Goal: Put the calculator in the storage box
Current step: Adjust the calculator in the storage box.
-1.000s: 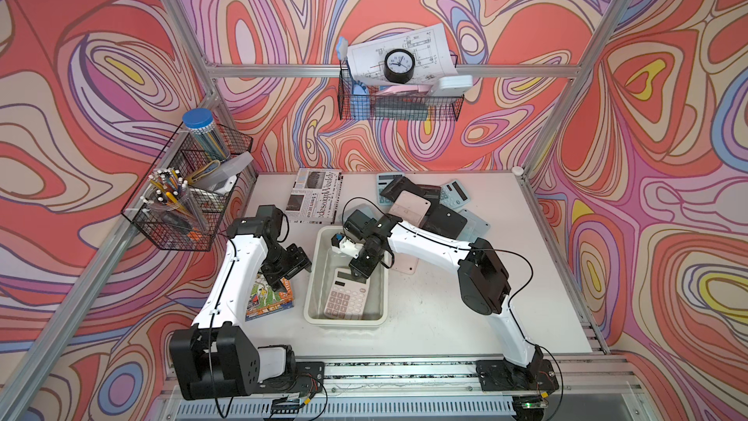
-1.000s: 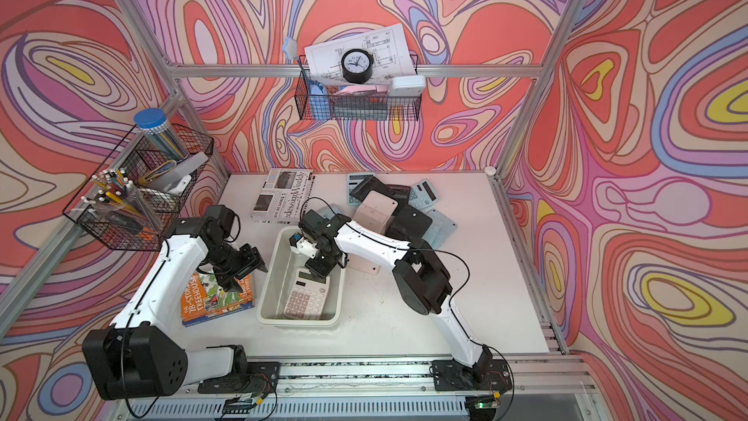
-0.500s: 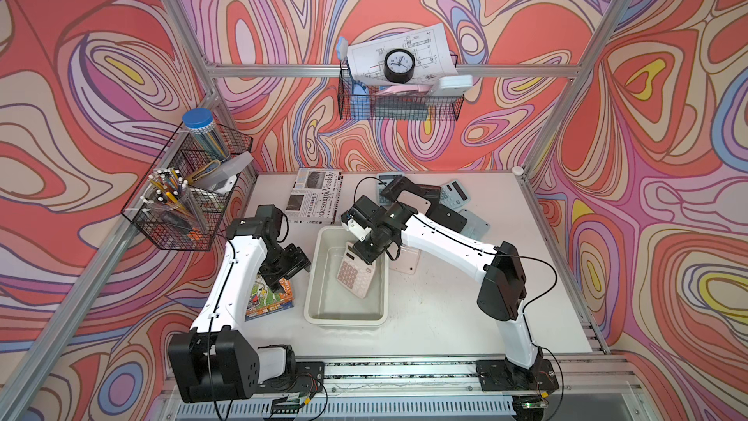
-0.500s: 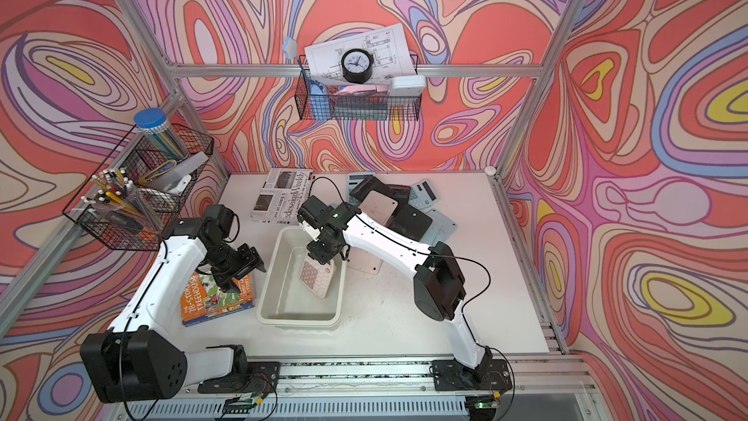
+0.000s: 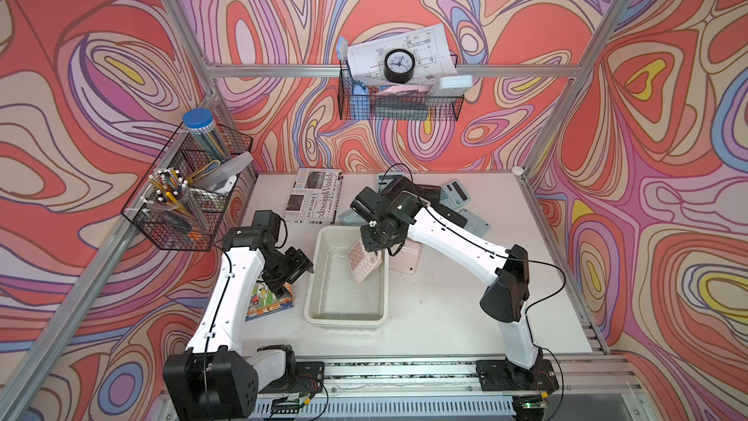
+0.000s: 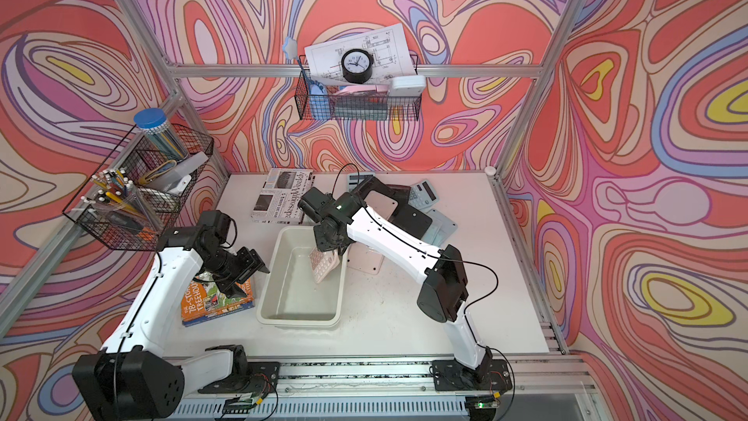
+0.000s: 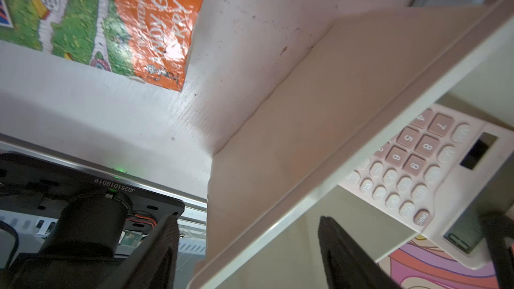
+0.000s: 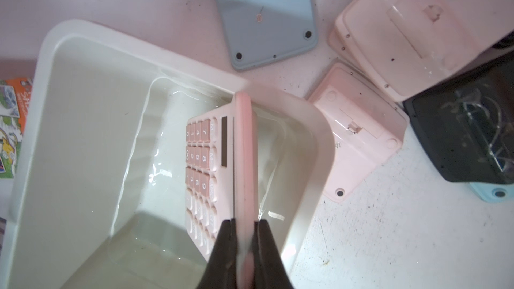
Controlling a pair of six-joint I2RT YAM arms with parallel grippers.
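A pink calculator [image 5: 363, 264] [image 6: 324, 265] [image 8: 211, 162] hangs tilted on its edge over the far right part of the cream-white storage box [image 5: 344, 319] [image 6: 297, 319] [image 8: 83, 134]. My right gripper [image 5: 377, 244] [image 6: 330, 245] [image 8: 244, 222] is shut on the calculator's thin side edge, its lower end down inside the box. My left gripper [image 5: 302, 267] [image 6: 254, 262] [image 7: 247, 234] is open, one finger on each side of the box's left wall [image 7: 319, 107]. In the left wrist view the calculator [image 7: 417, 168] shows its keys beyond the rim.
Several other calculators lie face down in a pile [image 5: 437, 204] at the back right, one pink one [image 5: 409, 263] [image 8: 358, 134] right beside the box. A newspaper [image 5: 313, 196] lies behind the box and a colourful book [image 5: 267, 301] under my left arm. Black wire baskets [image 5: 190, 192] [image 5: 398, 103] hang on the walls.
The calculator lay flat on the box floor a second ago. My right gripper has shut on its edge and raised it, tilted, toward the box's far right. The left arm has moved slightly.
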